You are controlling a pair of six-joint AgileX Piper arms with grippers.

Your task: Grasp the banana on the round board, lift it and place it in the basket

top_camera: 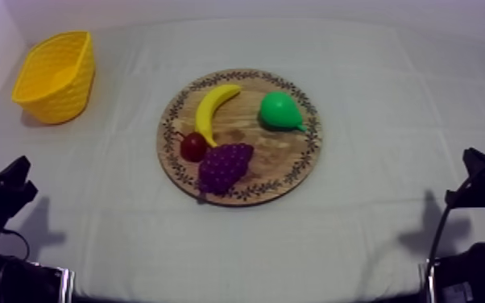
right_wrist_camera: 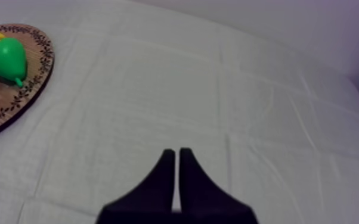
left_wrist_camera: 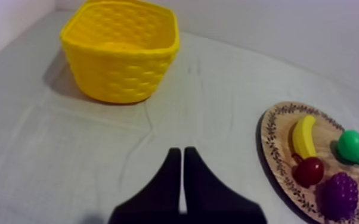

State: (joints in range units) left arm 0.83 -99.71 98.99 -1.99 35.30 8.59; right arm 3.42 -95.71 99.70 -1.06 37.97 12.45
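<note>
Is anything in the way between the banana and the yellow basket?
No, nothing visible. Only bare cloth lies between the banana on the wooden board and the yellow basket. The small red fruit sits at the banana's near end, away from that path.

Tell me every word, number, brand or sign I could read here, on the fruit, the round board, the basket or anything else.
None: no word, number, brand or sign can be read anywhere.
The wooden board bears only a leafy pattern round its rim, no letters.
The yellow basket shows a plain weave.
The banana, pear, grapes and small red fruit carry no labels.
The cloth is unmarked.
</note>
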